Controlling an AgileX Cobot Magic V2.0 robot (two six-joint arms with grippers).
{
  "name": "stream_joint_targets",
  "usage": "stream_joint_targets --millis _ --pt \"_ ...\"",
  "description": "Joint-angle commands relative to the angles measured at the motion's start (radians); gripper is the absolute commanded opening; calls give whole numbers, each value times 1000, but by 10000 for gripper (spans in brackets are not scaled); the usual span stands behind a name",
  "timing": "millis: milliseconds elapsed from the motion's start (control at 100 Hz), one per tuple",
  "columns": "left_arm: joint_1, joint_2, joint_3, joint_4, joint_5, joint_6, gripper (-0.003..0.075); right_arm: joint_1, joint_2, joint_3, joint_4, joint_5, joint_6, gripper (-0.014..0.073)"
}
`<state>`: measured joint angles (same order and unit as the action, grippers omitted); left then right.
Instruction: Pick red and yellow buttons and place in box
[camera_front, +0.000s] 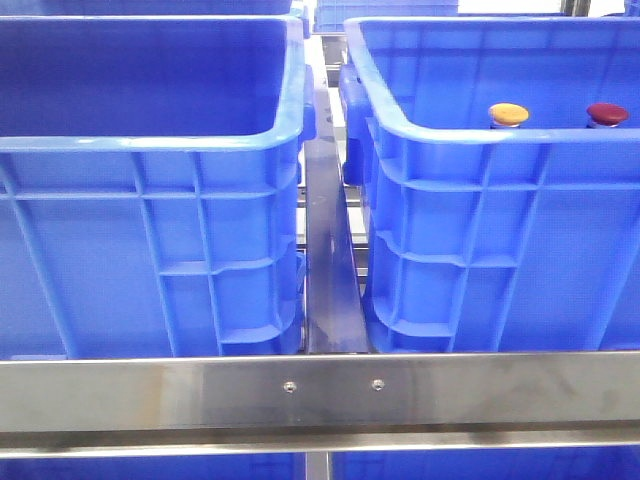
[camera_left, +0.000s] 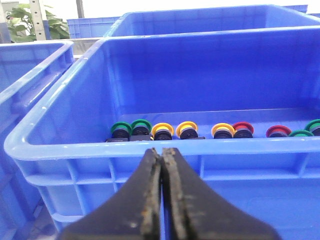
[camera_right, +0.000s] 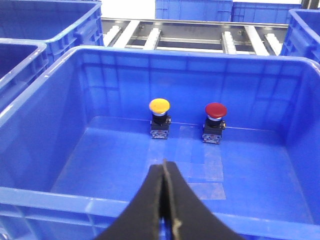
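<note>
Yellow button (camera_right: 159, 106): upright on the floor of the box, at the frame's centre in the right wrist view, close to the far wall; its cap also peeks over the rim at upper right of the front view.
Red button (camera_right: 215, 110): upright just beside the yellow one, to its right in the frame, the two apart and not touching.
Box (camera_right: 45, 125): blue crate filling the right half of the front view; only these two buttons stand in it.
Other crate (camera_left: 60, 100): blue, fills the left wrist view; a row of green, yellow and red buttons (camera_left: 200, 131) lies on its floor near the lower centre of the frame.
Left-hand crate (camera_front: 150, 140): upper left of the front view, its floor out of sight.
Left gripper (camera_left: 162, 200): bottom centre of its wrist view, fingers pressed together, nothing between them, outside the crate's near wall.
Right gripper (camera_right: 164, 200): bottom centre of its wrist view, fingers pressed together, holding nothing, over the box's near rim.
Metal rail (camera_front: 320, 390): runs across the bottom of the front view.
</note>
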<state>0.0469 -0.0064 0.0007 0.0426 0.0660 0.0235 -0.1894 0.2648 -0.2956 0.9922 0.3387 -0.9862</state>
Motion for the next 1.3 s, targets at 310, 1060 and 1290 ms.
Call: stream_joint_targets --millis 310,1060,1290 --pt "1 -29 53 -10 -89 -11 -20 -7 5 -25 30 -37 -3 -63" --pt "1 -29 53 -10 -89 -11 -20 166 5 -7 4 -125 -2 -63" --pt "1 -29 53 -10 -89 -11 -20 201 -8 52 -289 -339 265 -63"
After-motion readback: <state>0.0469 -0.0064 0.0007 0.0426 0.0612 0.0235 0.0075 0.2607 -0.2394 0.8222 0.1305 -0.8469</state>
